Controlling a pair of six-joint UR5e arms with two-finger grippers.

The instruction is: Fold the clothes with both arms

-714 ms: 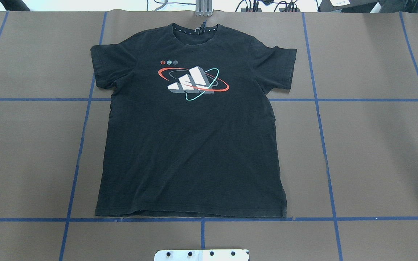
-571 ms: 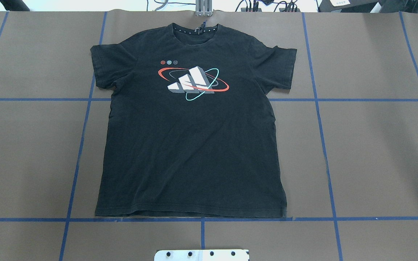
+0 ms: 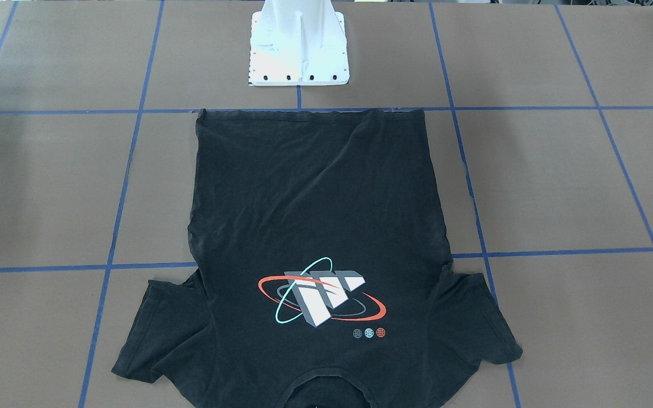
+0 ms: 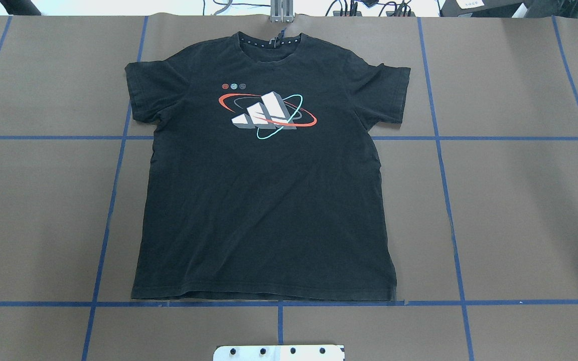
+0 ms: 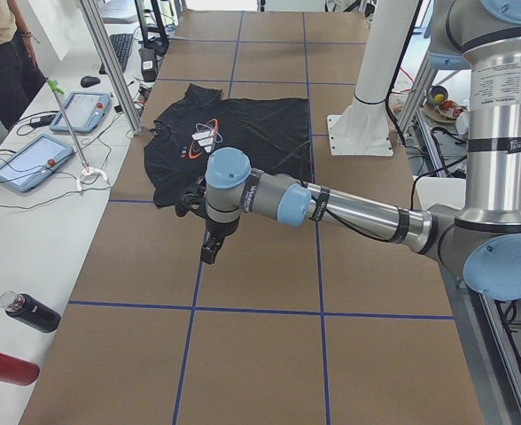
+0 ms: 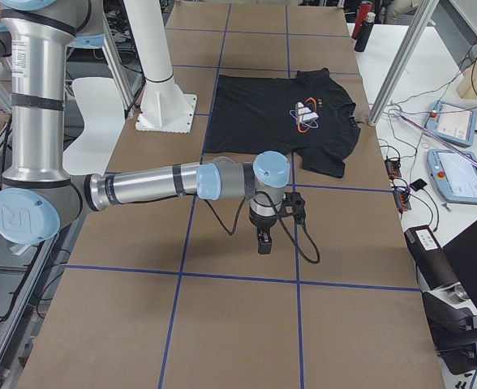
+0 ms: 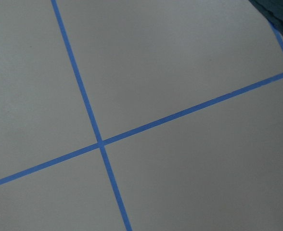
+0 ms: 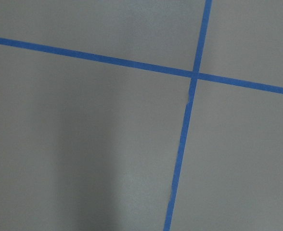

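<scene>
Overhead, the shirt [image 4: 269, 210] lies flat on the table [image 4: 520, 200], print up, collar at the far edge. From the front, the frame cuts off its collar. Only the side views show the arms: the left gripper [image 5: 209, 255] and right gripper [image 6: 263, 243] hang over bare table near the shirt, and I cannot tell whether either is parted or closed. The left wrist view catches one shirt corner.

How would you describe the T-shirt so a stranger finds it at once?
On the brown table gridded with blue tape, look in front of the white pedestal. The black T-shirt lies flat there, print up: white blocks ringed by red and cyan ellipses.
</scene>
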